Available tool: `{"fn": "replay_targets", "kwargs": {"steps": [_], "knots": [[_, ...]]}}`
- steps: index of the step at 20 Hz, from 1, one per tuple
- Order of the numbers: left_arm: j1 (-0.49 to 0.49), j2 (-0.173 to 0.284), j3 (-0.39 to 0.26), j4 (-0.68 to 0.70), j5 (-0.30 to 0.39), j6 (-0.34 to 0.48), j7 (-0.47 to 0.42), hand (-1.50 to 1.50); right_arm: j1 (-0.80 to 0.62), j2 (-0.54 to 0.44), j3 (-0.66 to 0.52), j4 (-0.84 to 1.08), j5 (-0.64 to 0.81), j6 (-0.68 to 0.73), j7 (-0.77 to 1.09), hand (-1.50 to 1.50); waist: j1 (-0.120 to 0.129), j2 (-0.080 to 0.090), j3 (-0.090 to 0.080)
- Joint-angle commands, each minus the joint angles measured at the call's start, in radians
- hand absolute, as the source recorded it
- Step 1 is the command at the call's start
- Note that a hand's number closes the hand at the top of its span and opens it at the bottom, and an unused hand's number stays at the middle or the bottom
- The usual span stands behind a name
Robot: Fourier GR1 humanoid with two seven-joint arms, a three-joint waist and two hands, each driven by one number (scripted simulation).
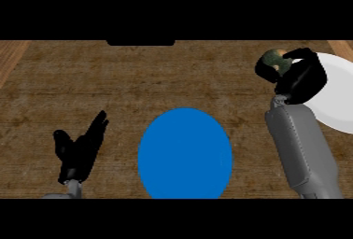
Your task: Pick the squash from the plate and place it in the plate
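The right robot hand [298,77] curls round the squash [274,60], hiding most of it, at the white plate's [338,100] left rim at two o'clock; that plate is cut off by the view's edge. The blue plate [185,154] lies unobstructed at six o'clock on the table [138,74]. The left robot hand [81,149] rests open at eight o'clock.

Two plates sit on the worktop [82,84]: one blue [185,154], one white [338,93]. There is one squash [273,59]. Two robot hands show, left [81,147] and right [300,77].
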Motion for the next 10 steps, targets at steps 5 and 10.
{"fn": "replay_targets", "kwargs": {"steps": [5,10], "knots": [[-0.009,0.018,0.030,0.051,0.033,-0.051,0.006,0.00,0.040,-0.189,-0.151,0.162,-0.135,-0.207,-0.160,1.50,0.009,0.009,-0.005],[0.033,-0.015,-0.025,-0.004,-0.010,-0.024,0.009,0.00,0.054,-0.305,-0.212,0.285,-0.401,-0.257,-0.397,1.50,0.019,0.011,-0.002]]}}
